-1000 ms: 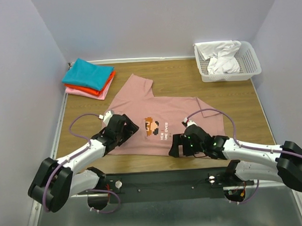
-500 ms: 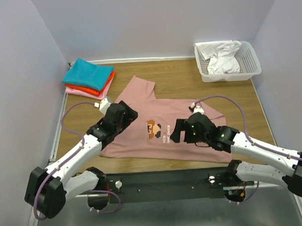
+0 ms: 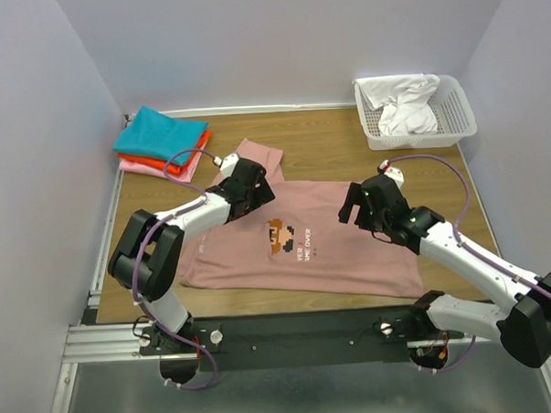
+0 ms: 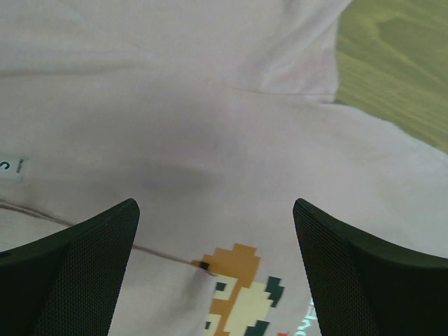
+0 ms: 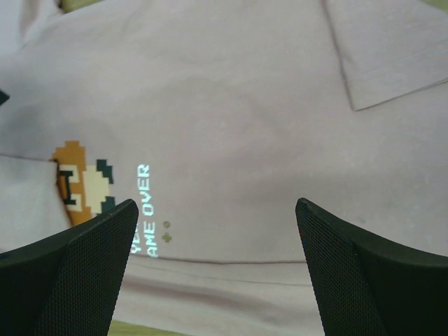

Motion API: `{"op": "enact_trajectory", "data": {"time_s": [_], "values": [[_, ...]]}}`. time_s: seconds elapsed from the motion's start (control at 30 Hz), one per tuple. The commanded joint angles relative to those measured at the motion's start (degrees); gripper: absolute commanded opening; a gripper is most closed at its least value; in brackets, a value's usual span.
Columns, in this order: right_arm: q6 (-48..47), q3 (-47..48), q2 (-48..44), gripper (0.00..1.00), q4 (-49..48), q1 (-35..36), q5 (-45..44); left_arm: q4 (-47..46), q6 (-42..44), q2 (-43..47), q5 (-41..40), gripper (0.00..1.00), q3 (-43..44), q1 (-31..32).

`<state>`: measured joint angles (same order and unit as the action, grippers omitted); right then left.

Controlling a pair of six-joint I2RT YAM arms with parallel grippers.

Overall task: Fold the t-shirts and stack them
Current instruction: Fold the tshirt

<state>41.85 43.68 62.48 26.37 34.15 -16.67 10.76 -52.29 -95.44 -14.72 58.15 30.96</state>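
Note:
The large dusty-pink t-shirt (image 3: 332,254) lies spread on the wooden table, with its pixel figure and white text facing up. My left gripper (image 3: 249,185) is open and empty over the shirt's far left part, near the sleeve (image 3: 258,158). In the left wrist view (image 4: 217,280) the pink cloth (image 4: 210,133) and the figure show between the fingers. My right gripper (image 3: 365,203) is open and empty over the shirt's far right part. In the right wrist view (image 5: 218,280) the shirt (image 5: 231,119) and a fold line show below. Folded teal, orange-red and pink tees (image 3: 161,138) are stacked at the far left.
A white mesh basket (image 3: 455,125) holding white cloth stands at the far right corner. Bare wood (image 3: 327,140) shows between the shirt and the back wall. Grey walls close in the left, right and back sides.
Both grippers have moved over the shirt toward its far part. The shirt still lies spread out.

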Motion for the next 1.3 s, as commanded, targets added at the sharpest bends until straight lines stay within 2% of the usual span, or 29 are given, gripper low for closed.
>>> {"op": "enact_trajectory", "data": {"time_s": [0.0, 0.17, 0.37, 0.6, 0.8, 0.93, 1.1, 1.27], "values": [[-1.77, 1.23, 1.15, 1.00, 1.49, -2.33, -1.53, -0.48, -0.09, -2.37, -1.01, 0.98, -2.68, -1.86], [-3.35, 1.23, 2.73, 1.00, 1.32, -4.79, -0.91, -0.22, -0.44, -4.32, -0.92, 0.98, -5.94, -5.03], [-4.49, 1.41, 5.81, 1.00, 0.26, -8.13, -0.04, -0.83, -2.19, -0.19, 1.36, 0.98, -11.64, -5.03], [-7.30, 2.28, 9.15, 1.00, -2.55, -11.91, 2.43, 6.02, -7.73, 4.55, -5.31, 0.98, -14.03, -5.12], [-9.32, 3.60, 13.71, 1.00, -4.05, -12.97, 3.84, 3.57, -7.30, 7.28, -3.65, 0.98, -14.91, -5.03], [-9.33, 5.53, 17.76, 1.00, -4.05, -12.97, 2.61, 3.65, -4.23, 7.20, -4.09, 0.98, -9.03, -5.03], [-9.24, 7.29, 22.06, 0.97, -4.05, -13.85, -0.65, 6.90, 0.16, 4.13, -8.39, 0.98, 4.23, -5.21], [-10.11, 10.54, 28.22, 0.88, -4.22, -15.17, -1.27, 9.80, 4.82, -5.44, -11.48, 0.98, 17.94, -8.10]]}}
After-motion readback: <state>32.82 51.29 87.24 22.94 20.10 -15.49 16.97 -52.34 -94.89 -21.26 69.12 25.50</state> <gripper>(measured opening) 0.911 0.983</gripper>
